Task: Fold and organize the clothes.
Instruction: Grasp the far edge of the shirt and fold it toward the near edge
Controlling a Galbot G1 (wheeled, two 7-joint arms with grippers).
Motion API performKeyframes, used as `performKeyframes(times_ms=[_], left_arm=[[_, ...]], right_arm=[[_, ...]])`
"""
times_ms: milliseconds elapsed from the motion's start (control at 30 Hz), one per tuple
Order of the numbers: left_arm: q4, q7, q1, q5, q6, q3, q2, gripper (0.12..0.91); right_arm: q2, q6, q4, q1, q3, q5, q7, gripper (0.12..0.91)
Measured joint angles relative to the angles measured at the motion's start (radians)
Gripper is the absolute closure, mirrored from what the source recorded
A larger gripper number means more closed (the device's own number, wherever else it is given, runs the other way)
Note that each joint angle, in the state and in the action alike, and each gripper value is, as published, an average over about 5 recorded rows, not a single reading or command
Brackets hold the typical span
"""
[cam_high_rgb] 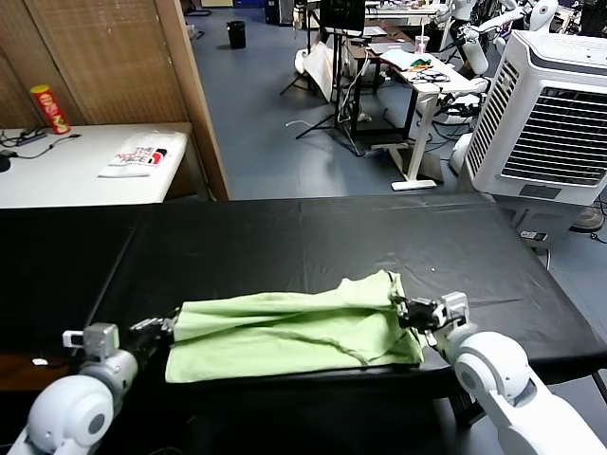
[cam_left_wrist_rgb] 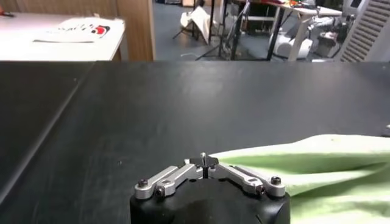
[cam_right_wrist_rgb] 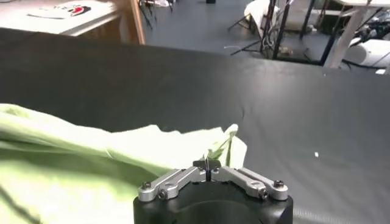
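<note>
Left gripper (cam_high_rgb: 163, 327) at 8 o'clock of black table (cam_high_rgb: 285, 237), fingers pinched together on left edge of green shirt (cam_high_rgb: 294, 332). Right gripper (cam_high_rgb: 410, 313) at 4 o'clock, fingers likewise pinched on right edge. Shirt lies as loose band along near edge, likely gripped at both ends for next fold. Head view alone shows both arms; wrist views show pinched cloth (cam_left_wrist_rgb: 292, 161) (cam_right_wrist_rgb: 91, 164) close up.
</note>
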Motion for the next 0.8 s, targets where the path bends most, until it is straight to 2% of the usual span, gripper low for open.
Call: performKeyframes(times_ms=[133, 367, 467, 567, 633, 700, 800], left_arm=[[-0.002, 0.013, 0.014, 0.011, 0.001, 0.000, -0.004, 0.902], [0.006, 0.015, 0.012, 0.015, 0.002, 0.005, -0.015, 0.902], [0.000, 0.015, 0.015, 0.016, 0.004, 0.004, -0.018, 0.876], [-0.015, 0.014, 0.016, 0.013, 0.007, -0.003, -0.019, 0.757], [-0.025, 0.014, 0.014, 0.009, 0.011, -0.010, -0.019, 0.641], [-0.032, 0.013, 0.009, 0.006, 0.013, -0.016, -0.019, 0.524], [-0.030, 0.009, -0.007, 0.001, 0.009, -0.021, -0.024, 0.364]], right_arm=[[0.003, 0.000, 0.000, -0.002, -0.001, -0.002, 0.000, 0.903], [-0.003, 0.000, 0.010, -0.016, 0.010, -0.003, -0.013, 0.898], [-0.011, 0.000, 0.024, -0.025, 0.023, -0.003, -0.023, 0.815], [-0.016, 0.000, 0.039, -0.029, 0.040, -0.002, -0.032, 0.653], [-0.017, 0.000, 0.045, -0.025, 0.054, -0.002, -0.031, 0.553], [-0.014, 0.000, 0.043, -0.014, 0.065, -0.004, -0.024, 0.419], [0.002, 0.000, 0.021, 0.017, 0.069, -0.019, -0.009, 0.291]])
